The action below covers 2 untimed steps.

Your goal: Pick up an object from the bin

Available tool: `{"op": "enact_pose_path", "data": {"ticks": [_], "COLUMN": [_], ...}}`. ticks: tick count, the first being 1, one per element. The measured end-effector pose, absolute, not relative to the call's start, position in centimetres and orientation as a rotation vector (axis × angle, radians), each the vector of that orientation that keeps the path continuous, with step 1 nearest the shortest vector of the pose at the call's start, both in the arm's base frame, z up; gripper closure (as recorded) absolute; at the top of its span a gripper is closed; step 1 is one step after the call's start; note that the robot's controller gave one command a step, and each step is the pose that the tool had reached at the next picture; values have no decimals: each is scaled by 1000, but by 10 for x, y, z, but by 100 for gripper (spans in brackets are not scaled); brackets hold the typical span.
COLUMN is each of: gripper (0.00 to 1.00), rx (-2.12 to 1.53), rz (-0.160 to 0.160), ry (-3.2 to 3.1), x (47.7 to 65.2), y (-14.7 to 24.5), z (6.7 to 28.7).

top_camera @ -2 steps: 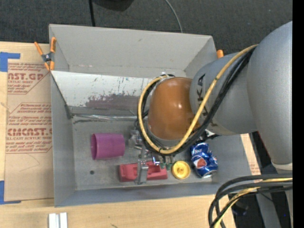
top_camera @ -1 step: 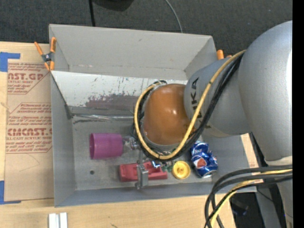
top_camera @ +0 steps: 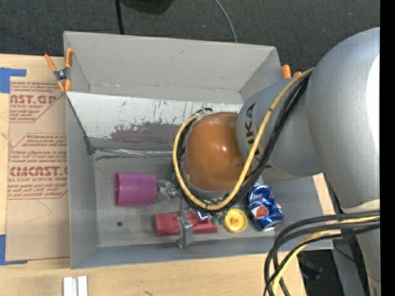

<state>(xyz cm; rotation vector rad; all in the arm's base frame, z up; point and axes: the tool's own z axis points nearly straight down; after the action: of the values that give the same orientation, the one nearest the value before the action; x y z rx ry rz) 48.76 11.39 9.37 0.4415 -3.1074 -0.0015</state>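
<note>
Bin (top_camera: 83,184): plain grey metal, dark reddish-brown scuffs streaking its far wall.
Cylinder (top_camera: 134,189): solid magenta, toward the left wall.
Block (top_camera: 165,224): red, by the near wall.
Round piece (top_camera: 235,221): yellow.
Crushed can (top_camera: 265,207): blue with white and red marks, near right corner.
Wrist cover (top_camera: 213,153): glossy orange-brown.
Cable (top_camera: 176,153): yellow and black.

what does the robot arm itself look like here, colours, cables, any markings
The arm is bulky, with rounded silver-grey links. The link nearest the bin bears black KUKA lettering. Its wrist carries a glossy orange-brown dome cover. A yellow cable beside a black one loops round that cover, and more black cables trail off at lower right.
</note>
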Motion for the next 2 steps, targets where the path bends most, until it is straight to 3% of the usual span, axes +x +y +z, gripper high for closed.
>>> {"op": "enact_pose_path", "data": {"ticks": [1, 2], "gripper": [100, 100], "rx": [215, 214], "rz": [-4, -4], "ry": [-3133, -3133], "x": [483, 483], "y": [118, 118], "z": [75, 75]}}
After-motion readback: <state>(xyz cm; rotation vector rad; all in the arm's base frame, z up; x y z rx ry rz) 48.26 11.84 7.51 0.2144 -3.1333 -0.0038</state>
